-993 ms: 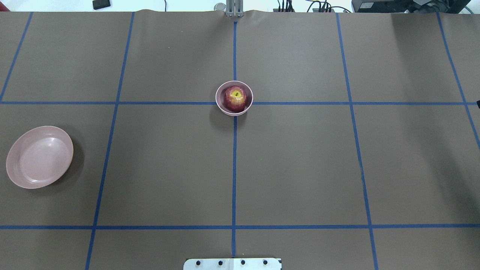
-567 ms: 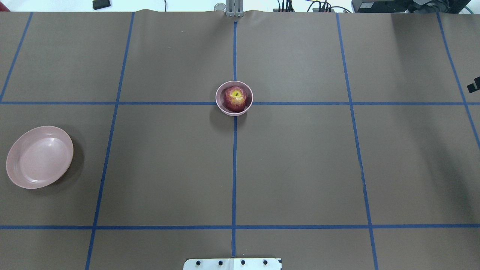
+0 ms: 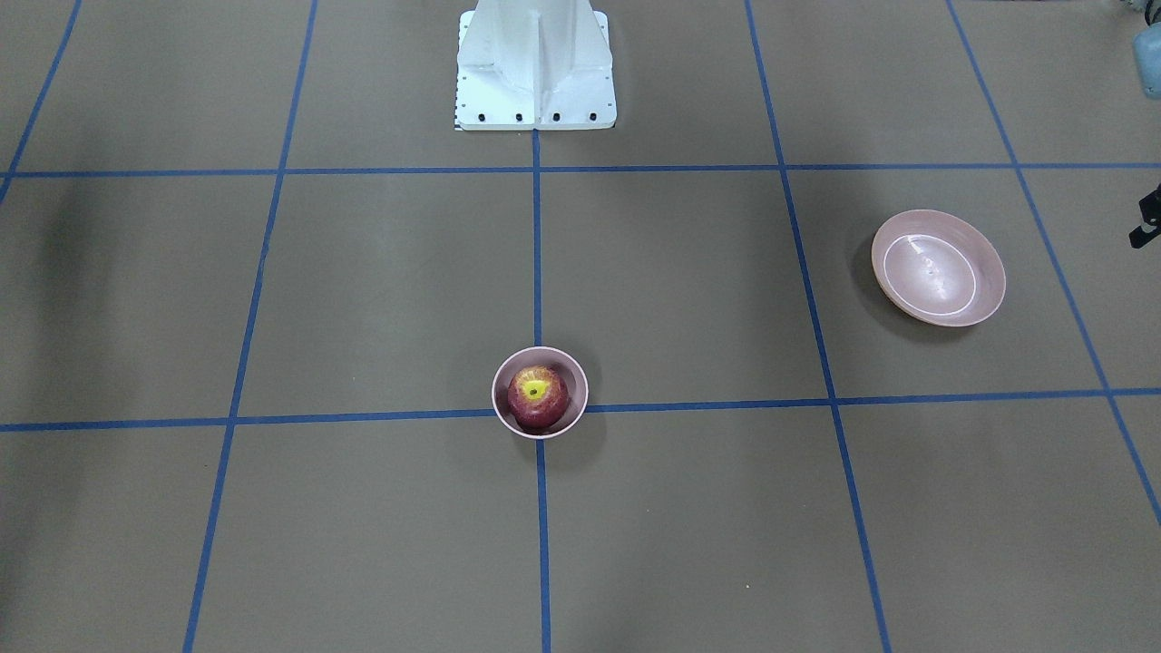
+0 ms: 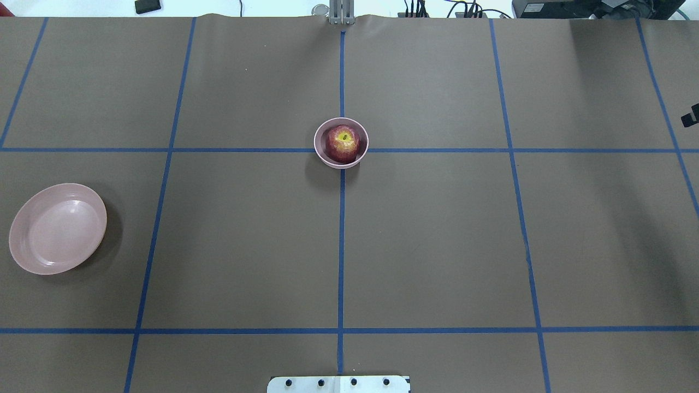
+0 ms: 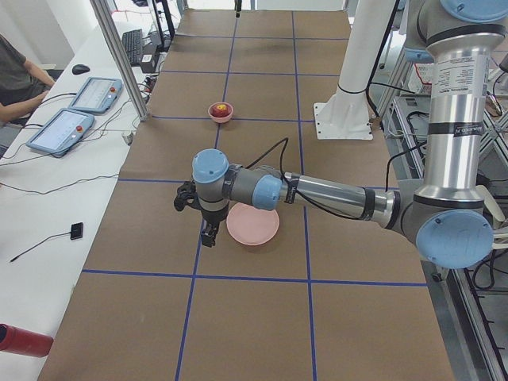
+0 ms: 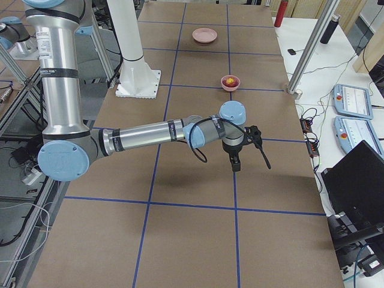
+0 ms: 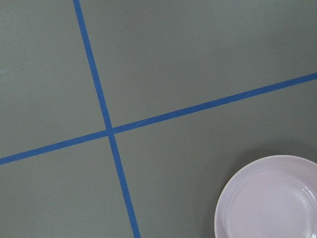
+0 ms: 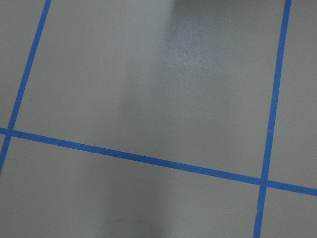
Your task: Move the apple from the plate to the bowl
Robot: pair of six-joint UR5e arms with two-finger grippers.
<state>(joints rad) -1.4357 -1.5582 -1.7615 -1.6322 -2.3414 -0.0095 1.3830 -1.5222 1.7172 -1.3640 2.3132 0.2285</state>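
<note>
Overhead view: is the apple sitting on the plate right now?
No, the apple lies inside the bowl in the middle of the view, while the plate at the left edge holds nothing.

No text, label, brand, number or sign can be read in any view: the two screened pendants (image 5: 59,131) at about 9 o'clock in the left side view are too small to make out, and a dark band on the right arm (image 6: 150,132) may carry print, illegibly.

plate (image 4: 57,229): smooth, slight gloss | bowl (image 4: 319,144): smooth | apple (image 4: 343,143): shiny skin | table cover (image 4: 437,229): matt paper | tape (image 4: 341,245): matt
</note>
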